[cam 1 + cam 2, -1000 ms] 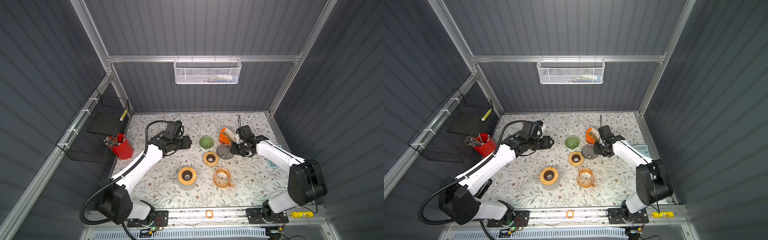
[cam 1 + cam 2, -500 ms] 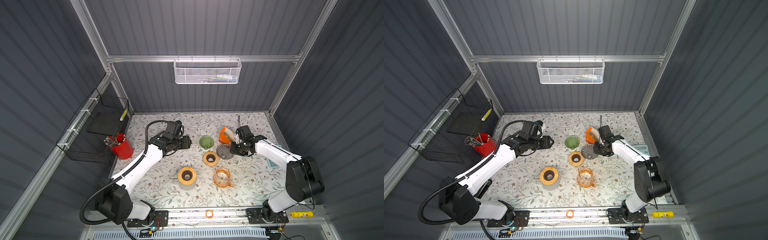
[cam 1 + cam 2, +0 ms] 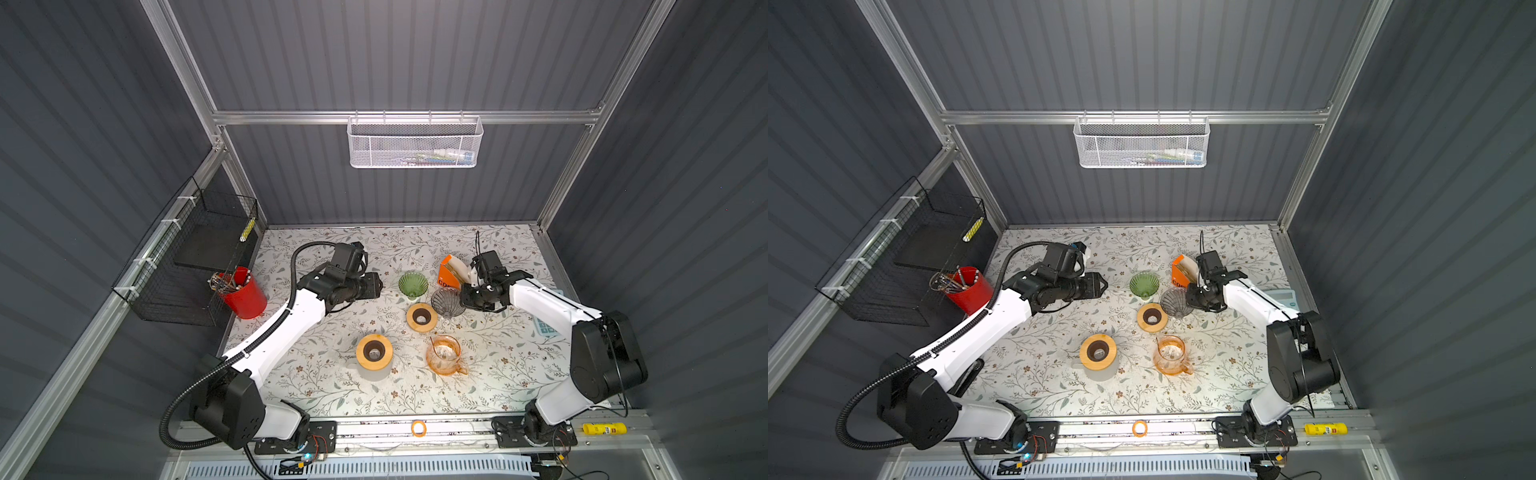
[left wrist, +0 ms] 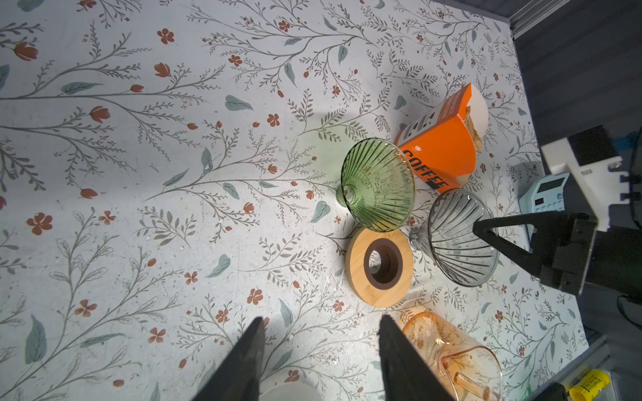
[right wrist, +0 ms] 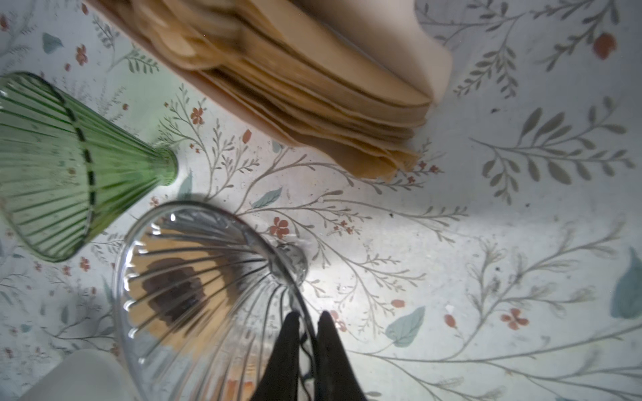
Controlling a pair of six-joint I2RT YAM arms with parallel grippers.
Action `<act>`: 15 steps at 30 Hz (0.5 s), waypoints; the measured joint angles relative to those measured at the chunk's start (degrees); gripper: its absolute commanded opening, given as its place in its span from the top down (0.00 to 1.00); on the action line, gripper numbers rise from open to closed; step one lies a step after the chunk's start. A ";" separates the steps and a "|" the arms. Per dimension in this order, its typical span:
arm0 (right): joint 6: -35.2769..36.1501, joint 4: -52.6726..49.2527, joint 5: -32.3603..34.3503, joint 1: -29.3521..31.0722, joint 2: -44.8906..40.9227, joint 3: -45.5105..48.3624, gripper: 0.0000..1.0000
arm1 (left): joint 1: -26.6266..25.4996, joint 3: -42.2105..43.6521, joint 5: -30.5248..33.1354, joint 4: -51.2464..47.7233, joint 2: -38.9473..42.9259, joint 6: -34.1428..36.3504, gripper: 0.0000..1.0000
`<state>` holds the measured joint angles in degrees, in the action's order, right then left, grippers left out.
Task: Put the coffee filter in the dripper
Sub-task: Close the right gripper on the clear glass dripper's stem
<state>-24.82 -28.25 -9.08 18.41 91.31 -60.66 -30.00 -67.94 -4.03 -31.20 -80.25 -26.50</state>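
- The right tool (image 5: pixel 307 319) is pinched nearly closed on the thin rim of the smoky grey ribbed glass dripper (image 5: pixel 194 284). The glass wall passes between its two fingertips.
- That dripper stands upright on the floral-patterned counter (image 4: pixel 139 173), with its narrow stem away from the tool's tips. A rim pinch is likely chosen because the rim is the only edge thin enough for these fingers. It also lets the cone be kept upright.
- The task's thing, the brown paper coffee filters (image 5: pixel 295 80), is a fanned stack in the open orange cardboard box (image 4: pixel 437 145). The box lies just past the held dripper, ahead of the right tool. No filter has been taken out yet, and the dripper is empty.
- A green ribbed glass dripper (image 4: pixel 378 184) also stands upright, beside the grey one and on its far side from the right tool.
- A round bamboo ring (image 4: pixel 380 267) with a dark hole lies flat, touching or nearly touching the grey dripper. It probably serves as a seat for it.
- The left tool (image 4: pixel 319 319) stands half open with nothing between its fingers. It hangs above bare counter well short of the drippers, apparently waiting clear of the right arm.
- An orange glass pitcher (image 4: pixel 451 347) stands in front of the bamboo ring.
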 measured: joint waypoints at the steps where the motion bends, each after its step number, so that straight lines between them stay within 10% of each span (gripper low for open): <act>1: -0.11 0.50 -0.37 0.02 -0.07 -0.39 0.98 | 0.00 0.17 0.02 0.00 0.02 0.00 0.46; 15: -0.26 -2.40 -0.04 -0.04 -2.21 -0.48 1.00 | 0.00 0.52 0.20 -0.02 1.92 0.00 0.47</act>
<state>-25.08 -30.65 -9.13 18.37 89.10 -61.14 -30.00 -67.42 -3.84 -31.22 -78.32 -26.50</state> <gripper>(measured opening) 0.078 0.534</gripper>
